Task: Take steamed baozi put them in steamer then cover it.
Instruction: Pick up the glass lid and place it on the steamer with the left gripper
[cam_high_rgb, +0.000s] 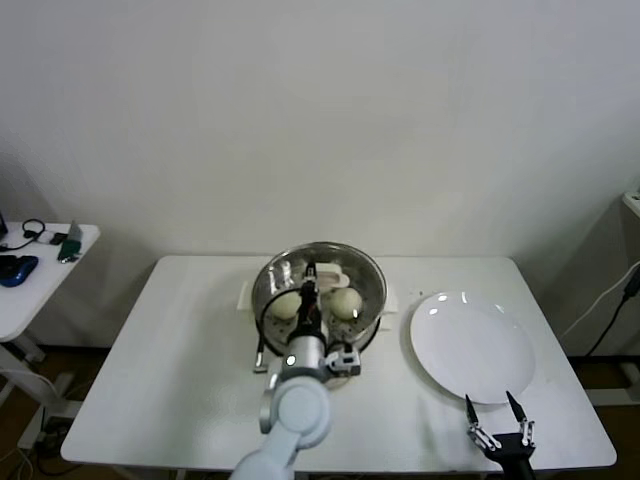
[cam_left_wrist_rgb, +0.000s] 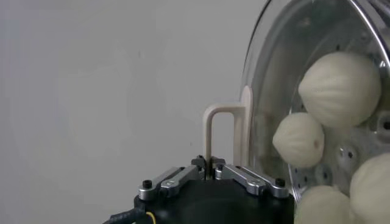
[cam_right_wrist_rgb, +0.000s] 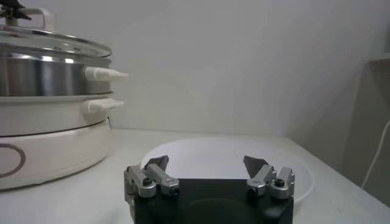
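1. The left gripper (cam_left_wrist_rgb: 209, 168) is pinched tight on the cream bent handle (cam_left_wrist_rgb: 224, 131) of the round clear glass lid (cam_left_wrist_rgb: 268, 79).
2. The lid sits on top of the round shiny steel steamer (cam_high_rgb: 320, 290), which stands near the middle of the white table (cam_high_rgb: 180, 360).
3. Through the glass you can see four small round off-white buns (cam_left_wrist_rgb: 340, 88) lying on the floor of the steamer, which is full of little holes.
4. The steamer sits on a cream-white cooker base (cam_right_wrist_rgb: 42, 137) with side handles.
5. The right gripper (cam_high_rgb: 498, 420) waits at the near edge of the table, its fingers spread apart and holding nothing.
6. Just past it lies a flat white plate (cam_high_rgb: 472, 345), beside the steamer.
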